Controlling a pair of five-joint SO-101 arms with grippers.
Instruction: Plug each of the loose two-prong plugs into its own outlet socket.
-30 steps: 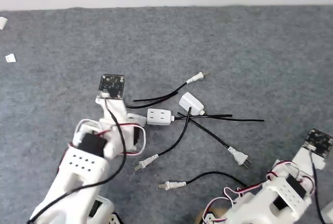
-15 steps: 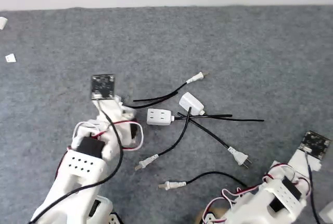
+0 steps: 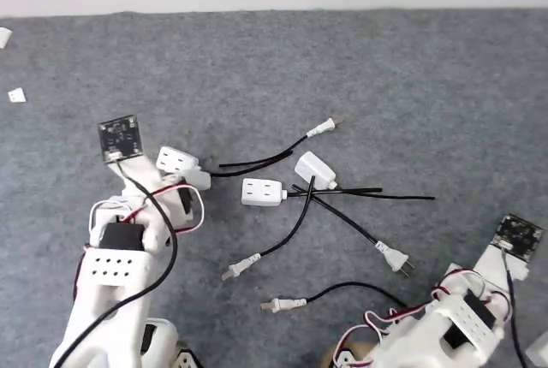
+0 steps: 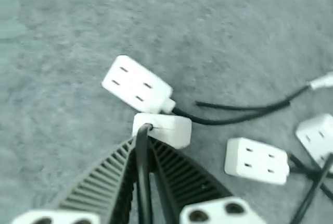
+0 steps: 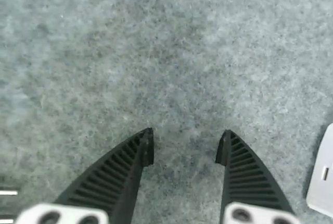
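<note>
Since the grey carpet (image 3: 411,77) gives drag and the left gripper (image 4: 145,139) is pinched on a black cord (image 4: 141,182) rather than on its white end block (image 4: 162,129), that block may swivel or slip loose and knock the socket (image 4: 138,85) just beside it askew. The right gripper (image 5: 184,148) hangs spread over bare carpet. A second socket (image 3: 263,191) and a third (image 3: 314,169) lie mid-table among crossed cords. One plug (image 3: 242,265) and three others lie loose, none plugged in.

A small white scrap (image 3: 17,95) and another white bit (image 3: 3,38) lie on the grey carpet (image 3: 428,77).
</note>
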